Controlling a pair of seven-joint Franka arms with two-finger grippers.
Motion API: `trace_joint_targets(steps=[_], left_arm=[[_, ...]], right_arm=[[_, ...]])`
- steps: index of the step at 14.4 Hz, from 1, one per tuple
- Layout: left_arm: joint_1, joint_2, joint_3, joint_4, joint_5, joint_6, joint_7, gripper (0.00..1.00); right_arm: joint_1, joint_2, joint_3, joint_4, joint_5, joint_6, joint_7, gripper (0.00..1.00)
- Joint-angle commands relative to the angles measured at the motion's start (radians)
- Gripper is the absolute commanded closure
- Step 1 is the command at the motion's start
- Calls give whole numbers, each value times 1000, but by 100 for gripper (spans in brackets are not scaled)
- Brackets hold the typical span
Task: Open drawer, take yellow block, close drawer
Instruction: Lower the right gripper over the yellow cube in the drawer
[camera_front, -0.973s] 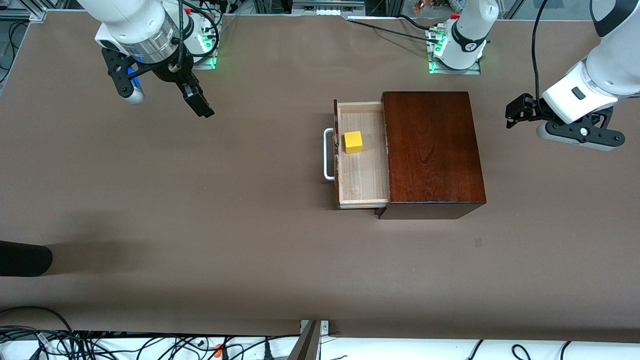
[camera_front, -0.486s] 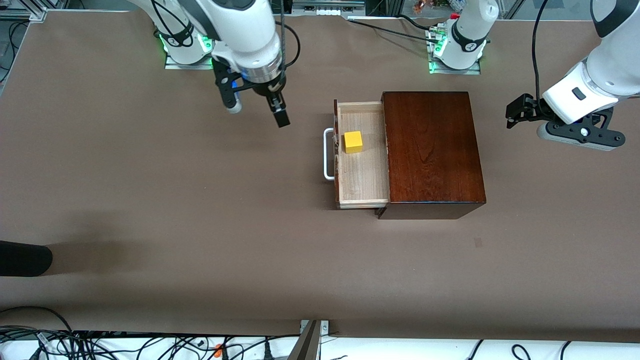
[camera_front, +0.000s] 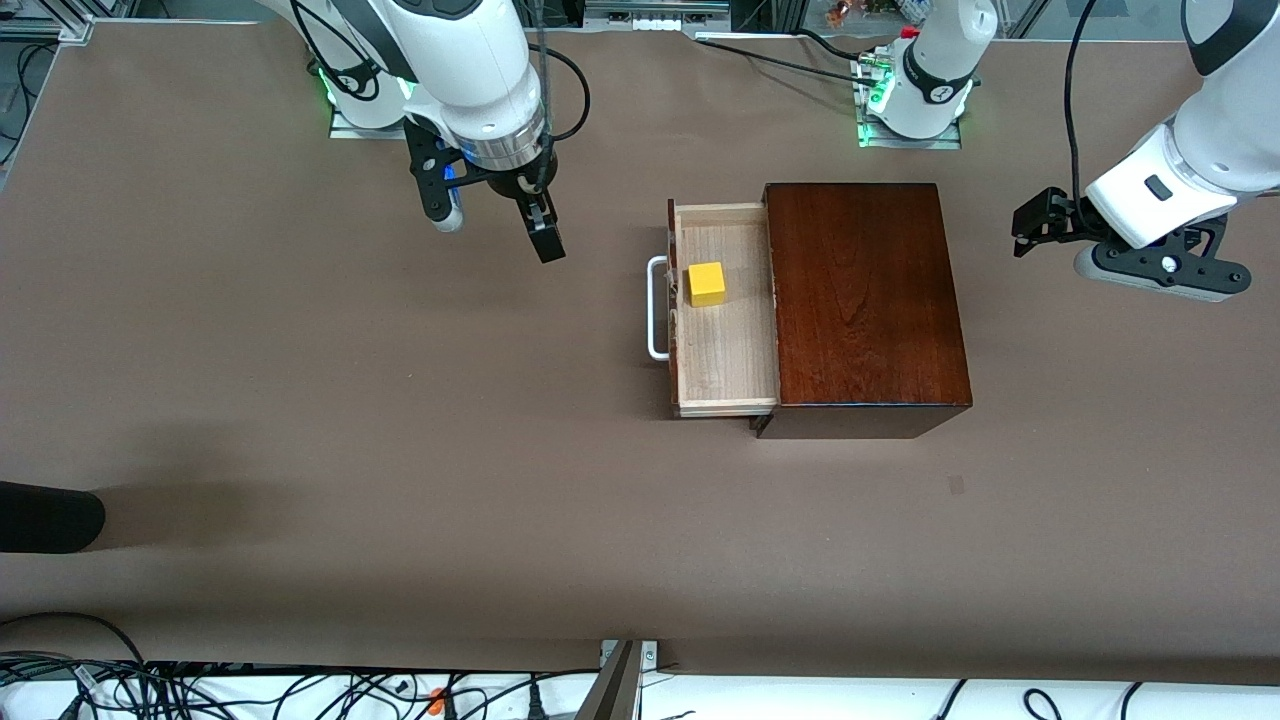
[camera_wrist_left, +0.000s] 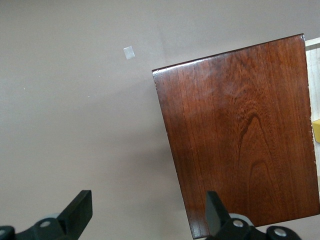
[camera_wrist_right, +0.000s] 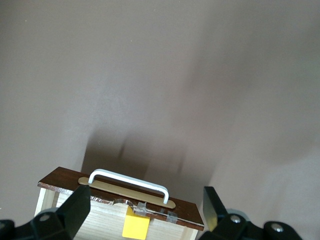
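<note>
The dark reddish-brown wooden box (camera_front: 860, 300) stands mid-table. Its drawer (camera_front: 727, 345) is pulled out toward the right arm's end, showing pale wood inside and the white U-shaped handle (camera_front: 655, 308). The yellow block (camera_front: 706, 284) sits in the drawer close to the front panel. My right gripper (camera_front: 495, 228) is open and empty, above the table beside the drawer, on the handle's side. The right wrist view shows the handle (camera_wrist_right: 131, 184) and the block (camera_wrist_right: 136, 227) between its open fingers. My left gripper (camera_front: 1022, 228) is open and empty, waiting past the box's closed end. The left wrist view shows the box top (camera_wrist_left: 240, 135).
A black object (camera_front: 45, 517) pokes in at the table edge at the right arm's end. A small pale mark (camera_front: 956, 485) lies on the table nearer the camera than the box. Cables (camera_front: 300, 690) run along the front edge. The arm bases (camera_front: 915, 100) stand along the top of the front view.
My right gripper has swung from the right arm's end of the table toward the open drawer. The left arm, drawer and block have not moved.
</note>
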Motion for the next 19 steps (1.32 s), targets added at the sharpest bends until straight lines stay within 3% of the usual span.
trace_joint_targets(steps=[1, 6, 11, 15, 19], left_arm=[[11, 16, -5, 32, -9, -21, 3, 0], [11, 18, -4, 34, -9, -21, 3, 0], [12, 18, 0, 34, -9, -21, 5, 0], [12, 18, 1, 34, -9, -21, 6, 0], [12, 18, 3, 34, -9, -21, 8, 0]], right_arm=[[17, 6, 17, 32, 16, -6, 55, 0], [178, 127, 17, 112, -10, 78, 305, 0], [297, 292, 15, 206, -156, 138, 472, 0], [318, 372, 9, 224, -199, 213, 505, 0], [333, 421, -38, 224, -211, 299, 503, 0]])
